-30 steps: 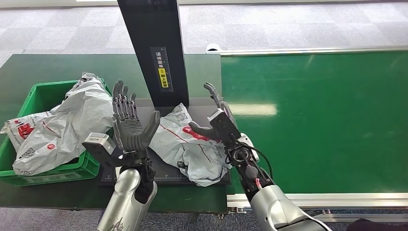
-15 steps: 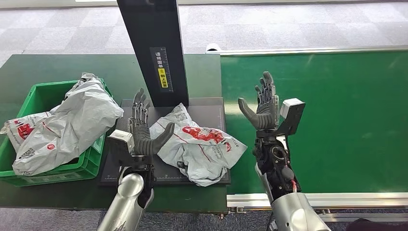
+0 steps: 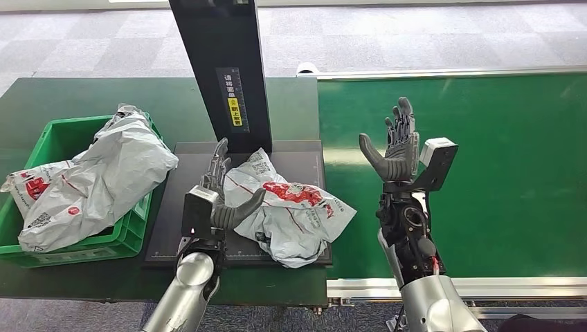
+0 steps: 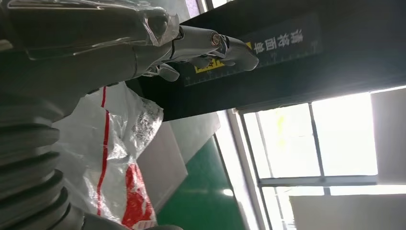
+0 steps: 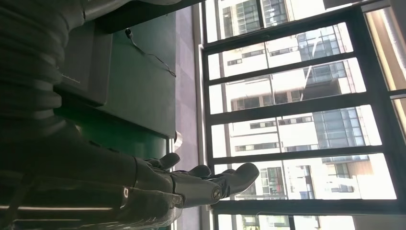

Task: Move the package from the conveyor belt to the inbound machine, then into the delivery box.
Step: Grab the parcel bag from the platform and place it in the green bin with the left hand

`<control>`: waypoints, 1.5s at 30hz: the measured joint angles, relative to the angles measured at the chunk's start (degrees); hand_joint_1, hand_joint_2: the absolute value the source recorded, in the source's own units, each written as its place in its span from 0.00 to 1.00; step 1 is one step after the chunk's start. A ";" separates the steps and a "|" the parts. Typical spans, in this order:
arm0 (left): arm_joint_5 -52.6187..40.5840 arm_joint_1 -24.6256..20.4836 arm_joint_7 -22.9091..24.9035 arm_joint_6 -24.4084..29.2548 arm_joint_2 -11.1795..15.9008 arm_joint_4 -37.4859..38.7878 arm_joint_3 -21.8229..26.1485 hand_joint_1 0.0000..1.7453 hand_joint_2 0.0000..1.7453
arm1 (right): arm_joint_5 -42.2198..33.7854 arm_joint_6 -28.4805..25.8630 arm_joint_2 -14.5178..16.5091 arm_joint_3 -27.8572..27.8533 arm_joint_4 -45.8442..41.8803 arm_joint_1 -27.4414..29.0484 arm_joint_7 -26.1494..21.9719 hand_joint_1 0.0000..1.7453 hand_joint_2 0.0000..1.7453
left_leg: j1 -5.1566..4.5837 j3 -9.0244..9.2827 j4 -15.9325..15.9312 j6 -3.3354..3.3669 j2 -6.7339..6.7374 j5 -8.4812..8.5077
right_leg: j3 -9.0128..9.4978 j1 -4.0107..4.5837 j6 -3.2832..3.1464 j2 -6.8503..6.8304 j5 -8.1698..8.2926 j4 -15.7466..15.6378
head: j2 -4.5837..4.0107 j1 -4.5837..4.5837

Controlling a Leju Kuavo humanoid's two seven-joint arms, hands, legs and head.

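- Two risks show in the head view. The package (image 3: pixel 287 214), a crinkled white bag, lies on the grey plate (image 3: pixel 166 228) of the inbound machine (image 3: pixel 221 69), one corner hanging off towards the green conveyor belt (image 3: pixel 484 173). The left hand (image 3: pixel 220 197) is moving at its left side, spread and holding nothing; a shallow scoop could shove the slippery bag off that edge.
- The green delivery box (image 3: pixel 41 145) already brims with bags, so another may slide out.
- The right hand (image 3: pixel 396 149) stands raised over the belt, fingers apart, empty.
- Left wrist view: fingers (image 4: pixel 230 45) lie extended near the machine's post; lifting carelessly could knock it.
- Right wrist view: fingers (image 5: pixel 230 179) are loosely extended, well away from anything.
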 joint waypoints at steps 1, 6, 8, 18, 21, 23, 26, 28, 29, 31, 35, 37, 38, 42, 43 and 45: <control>-2.65 -0.32 1.88 0.03 0.13 0.66 -0.44 0.00 1.00 | 0.08 -0.04 -0.11 0.04 -0.17 -0.02 0.23 0.00 1.00 | 0.00 0.00 0.00 0.00 -0.01 0.00 | 0.00 0.00 0.00 -0.01 0.00 0.00 | 0.00 0.01; -16.06 -2.60 11.07 2.90 0.30 5.96 -2.53 0.00 1.00 | 1.76 -0.63 -0.56 0.46 -2.20 0.80 1.56 0.00 1.00 | 0.00 0.00 0.00 0.00 0.00 0.00 | 0.00 0.00 0.00 0.01 0.00 0.00 | 0.01 -0.01; -20.53 -3.55 14.18 3.99 0.31 8.01 -3.02 0.00 1.00 | 2.97 -1.04 -0.75 0.91 -3.14 1.30 2.76 0.00 1.00 | 0.00 0.00 0.00 0.00 0.00 0.00 | -0.01 0.00 0.00 0.01 0.00 0.00 | 0.01 -0.01; -37.42 -6.79 20.88 -2.80 -0.01 15.34 -4.48 0.07 1.00 | 8.54 0.66 -1.35 3.21 -2.76 1.02 6.12 0.00 1.00 | 0.00 -0.02 0.00 0.00 -0.01 0.00 | 0.00 0.00 0.00 -0.01 0.00 0.00 | 0.00 -0.01; -39.09 -7.50 20.03 -6.10 -0.32 17.28 -4.75 0.69 1.00 | 9.64 1.11 -1.36 3.56 -1.84 0.07 6.62 0.00 1.00 | 0.00 -0.02 0.00 0.00 -0.02 0.00 | 0.01 -0.01 0.00 -0.01 0.00 0.00 | 0.01 -0.01; -39.20 -7.83 19.45 -6.96 -0.51 18.05 -4.76 0.93 1.00 | 10.34 1.18 -1.38 3.86 -1.14 -0.46 7.12 0.00 1.00 | 0.00 -0.01 0.00 0.00 -0.05 0.00 | 0.01 -0.01 0.00 -0.02 0.00 0.00 | 0.01 -0.01; -39.60 -8.18 18.72 -7.21 -0.66 18.73 -4.59 1.00 1.00 | 10.84 1.17 -1.47 4.18 0.17 -0.95 7.97 0.00 1.00 | 0.00 -0.01 0.00 0.00 -0.10 0.00 | 0.03 -0.01 0.00 -0.03 0.00 0.00 | 0.01 -0.01; -39.82 -8.23 17.92 -7.08 -0.72 18.79 -4.37 1.00 1.00 | 10.96 1.17 -1.57 4.17 0.93 -1.04 8.68 0.00 1.00 | 0.00 0.00 0.00 0.00 -0.13 0.01 | 0.04 0.00 0.00 -0.04 0.00 0.00 | 0.00 -0.01; -39.84 -8.23 17.42 -6.98 -0.73 18.77 -4.26 1.00 1.00 | 10.99 1.11 -1.63 4.17 1.32 -1.05 9.07 0.00 1.00 | 0.00 0.00 0.00 0.00 -0.13 0.01 | 0.05 0.00 0.00 -0.04 0.00 0.00 | 0.00 -0.01; -39.91 -8.19 16.46 -6.66 -0.75 18.63 -4.04 1.00 1.00 | 11.06 0.87 -1.74 4.16 2.24 -1.09 10.17 0.00 1.00 | 0.00 0.00 0.00 0.00 -0.13 0.01 | 0.05 0.00 0.00 -0.04 0.00 0.00 | 0.01 -0.01; -39.96 -7.86 14.90 -5.22 -0.84 18.07 -3.54 1.00 1.00 | 10.42 1.54 -1.90 3.90 4.59 -1.34 12.35 0.00 1.00 | 0.00 0.00 0.00 0.00 -0.13 0.01 | 0.05 -0.01 0.00 -0.05 0.00 0.00 | 0.00 -0.01; -39.87 -7.67 14.21 -4.14 -0.88 17.81 -3.25 1.00 1.00 | 9.56 1.89 -1.92 3.55 5.37 -1.35 12.26 0.00 1.00 | 0.00 -0.01 0.00 0.00 -0.13 0.01 | 0.05 -0.01 0.00 -0.05 0.00 0.00 | 0.00 -0.01; -39.78 -7.55 13.85 -3.58 -0.89 17.62 -3.11 1.00 1.00 | 9.07 1.98 -1.92 3.29 5.63 -1.35 12.07 0.00 1.00 | 0.00 -0.01 0.00 0.00 -0.13 0.01 | 0.05 -0.01 0.00 -0.05 0.00 0.00 | 0.00 -0.01; -38.87 -6.89 12.50 -1.46 -0.98 16.50 -2.35 1.00 1.00 | 7.27 2.46 -1.88 2.19 6.24 -1.30 11.66 0.00 1.00 | 0.00 -0.01 0.00 0.00 -0.13 0.00 | 0.03 0.00 0.00 -0.04 0.00 0.00 | 0.01 -0.01; -38.29 -6.70 12.07 -0.83 -1.04 16.13 -2.07 1.00 1.00 | 7.03 2.72 -1.87 1.97 6.35 -1.26 11.66 0.00 1.00 | 0.00 -0.01 0.00 0.00 -0.13 0.00 | 0.03 0.00 0.00 -0.04 0.00 0.00 | 0.00 -0.01; -36.70 -6.22 11.02 0.62 -1.27 15.19 -1.30 1.00 1.00 | 6.89 3.08 -1.86 1.65 6.56 -1.13 11.66 0.00 1.00 | 0.00 -0.02 0.00 0.00 -0.12 0.00 | 0.02 0.00 0.00 -0.03 0.00 0.00 | 0.00 -0.01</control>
